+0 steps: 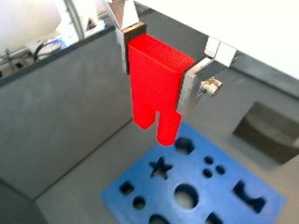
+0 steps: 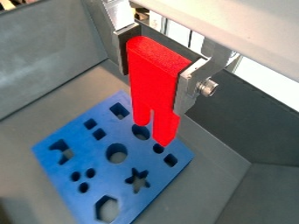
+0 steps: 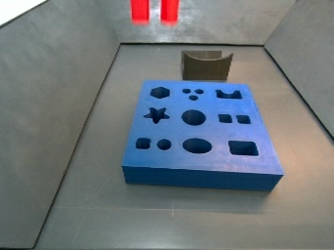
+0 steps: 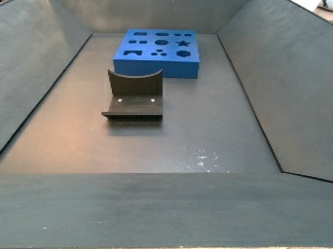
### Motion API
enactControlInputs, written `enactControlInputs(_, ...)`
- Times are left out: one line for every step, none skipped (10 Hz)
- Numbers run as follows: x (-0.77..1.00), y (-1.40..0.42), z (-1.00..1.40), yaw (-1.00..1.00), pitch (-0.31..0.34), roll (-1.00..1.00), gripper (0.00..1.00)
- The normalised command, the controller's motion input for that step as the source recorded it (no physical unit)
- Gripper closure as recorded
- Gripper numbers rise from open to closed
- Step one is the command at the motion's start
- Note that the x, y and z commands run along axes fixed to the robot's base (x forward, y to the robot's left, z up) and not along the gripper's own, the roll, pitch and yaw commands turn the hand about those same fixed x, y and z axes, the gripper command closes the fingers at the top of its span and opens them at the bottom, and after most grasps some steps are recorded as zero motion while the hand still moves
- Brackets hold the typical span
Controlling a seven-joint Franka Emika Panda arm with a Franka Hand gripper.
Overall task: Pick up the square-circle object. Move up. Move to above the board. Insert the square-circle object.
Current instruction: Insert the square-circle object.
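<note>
My gripper [image 1: 160,74] is shut on the square-circle object [image 1: 155,83], a tall bright red block gripped at its upper end between the two silver fingers. Its two prongs point down. Both wrist views show it hanging in the air, well above the board [image 2: 111,175], with the prongs [image 2: 156,122] seen over the board's edge region. The board [image 1: 216,185] is a flat blue slab with dark cut-outs: a star, circles and squares. In a side view only the red prongs [image 3: 154,10] show at the upper edge, far above the board [image 3: 216,133]. The gripper is out of view in both side views.
The dark fixture [image 3: 204,64] stands on the grey floor just beyond the board, also in a wrist view as the fixture [image 1: 271,127] and in a side view as the fixture [image 4: 134,94], with the board [image 4: 156,60] behind it. Sloping grey walls enclose the floor.
</note>
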Motion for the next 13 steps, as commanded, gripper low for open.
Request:
enactControlInputs(0.07,-0.49,-0.63,0.07,-0.083,0.06,1.00)
enactControlInputs(0.09,-0.52,-0.69,0.01,-0.123,0.11,1.00)
enactControlInputs(0.12,-0.44,-0.66,0.00,-0.114,0.13,1.00)
enactControlInputs(0.05,-0.39,-0.62,0.00,-0.116,0.13,1.00)
enactControlInputs(0.00,-0.29,-0.46,0.01,-0.141,0.06,1.00)
enactControlInputs(-0.08,-0.05,-0.02,0.03,-0.087,0.00,1.00)
enactControlInputs(0.00,0.00,0.00,0.00,-0.017,0.00,1.00)
enactControlInputs(0.06,-0.03,-0.20,0.00,0.000,0.00,1.00)
enactControlInputs(0.19,0.00,-0.41,0.00,0.000,0.04,1.00)
enactControlInputs(0.27,0.00,-0.42,-0.06,0.000,0.04,1.00)
enactControlInputs(0.19,0.03,-0.37,-0.07,0.000,0.01,1.00)
enactControlInputs(0.03,0.00,-0.35,-0.03,0.000,0.00,1.00)
enactControlInputs(-0.02,0.01,-0.40,0.00,0.000,0.00,1.00)
